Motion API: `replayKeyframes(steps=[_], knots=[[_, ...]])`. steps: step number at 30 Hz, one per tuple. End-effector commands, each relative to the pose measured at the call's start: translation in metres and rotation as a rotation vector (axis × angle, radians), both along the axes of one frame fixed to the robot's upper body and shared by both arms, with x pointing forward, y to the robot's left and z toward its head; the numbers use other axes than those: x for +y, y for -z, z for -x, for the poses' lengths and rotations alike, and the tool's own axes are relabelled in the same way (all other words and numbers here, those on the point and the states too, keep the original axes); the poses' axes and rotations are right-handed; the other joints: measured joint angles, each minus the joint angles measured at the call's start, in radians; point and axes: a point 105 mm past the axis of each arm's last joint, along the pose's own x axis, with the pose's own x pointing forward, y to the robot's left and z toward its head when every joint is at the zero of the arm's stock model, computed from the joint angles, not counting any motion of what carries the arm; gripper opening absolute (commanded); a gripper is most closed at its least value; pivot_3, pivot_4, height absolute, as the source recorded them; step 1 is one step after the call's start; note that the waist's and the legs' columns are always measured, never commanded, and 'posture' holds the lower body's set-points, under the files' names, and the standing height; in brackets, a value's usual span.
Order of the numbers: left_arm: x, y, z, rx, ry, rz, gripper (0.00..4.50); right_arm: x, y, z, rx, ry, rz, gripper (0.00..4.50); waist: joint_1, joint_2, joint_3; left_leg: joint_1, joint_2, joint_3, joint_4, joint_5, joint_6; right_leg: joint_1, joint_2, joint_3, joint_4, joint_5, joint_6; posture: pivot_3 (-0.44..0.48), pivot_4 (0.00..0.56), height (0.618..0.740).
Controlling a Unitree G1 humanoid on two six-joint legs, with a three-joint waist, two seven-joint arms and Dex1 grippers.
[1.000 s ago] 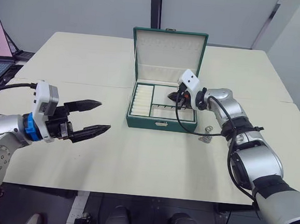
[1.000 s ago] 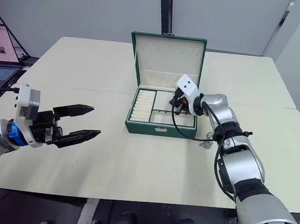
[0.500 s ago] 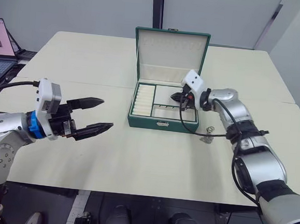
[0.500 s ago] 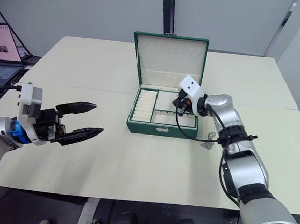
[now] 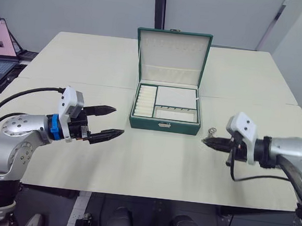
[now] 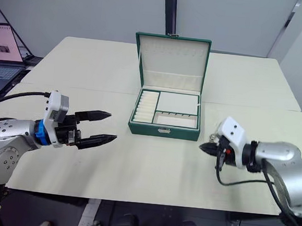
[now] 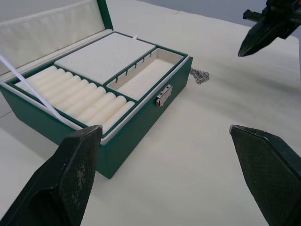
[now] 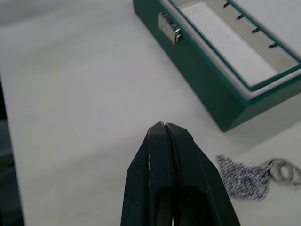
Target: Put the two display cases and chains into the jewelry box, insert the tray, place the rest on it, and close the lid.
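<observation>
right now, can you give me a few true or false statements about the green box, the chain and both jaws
1. The dark green jewelry box stands with its lid open. True.
2. The green-rimmed cream tray lies on the table beside the box. False: it sits inside the box.
3. The small silvery chain lies on the table by the box. True.
4. The right gripper holds that chain. False: its jaws are shut and empty.
5. The left gripper has open jaws. True.
</observation>
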Motion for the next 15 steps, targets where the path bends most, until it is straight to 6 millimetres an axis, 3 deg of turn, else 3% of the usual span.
replayKeyframes(steps=[1,5,8,15], knots=[[0.000,-0.006,0.005,0.003,0.039,0.008,4.50,-0.002,0.006,0.034,0.058,0.017,-0.010,0.40,0.003,0.000,0.000,0.000,0.000,0.000,0.000,0.000,0.000,0.001,0.000,0.000,0.000,0.000,0.000,0.000,0.150,0.740],[0.002,-0.001,0.014,0.040,0.066,0.002,4.50,-0.002,0.023,0.057,0.129,0.046,-0.025,1.25,-0.002,-0.002,0.000,0.000,-0.001,0.000,0.000,0.000,0.000,0.001,0.000,0.000,-0.001,0.000,0.000,0.000,0.150,0.740],[0.008,0.001,0.024,-0.032,0.084,-0.038,4.50,-0.003,0.030,0.068,0.152,0.089,-0.043,2.00,-0.004,-0.002,0.000,0.000,0.000,0.000,0.000,0.000,0.001,0.001,0.000,0.001,0.000,0.000,0.000,0.000,0.150,0.740],[0.013,0.005,0.039,-0.018,0.122,-0.052,4.50,-0.002,0.035,0.077,0.167,0.126,-0.064,4.02,0.000,-0.004,-0.001,0.000,-0.001,-0.001,0.001,-0.001,0.001,0.001,-0.001,-0.001,-0.001,0.000,0.000,0.000,0.150,0.740]])
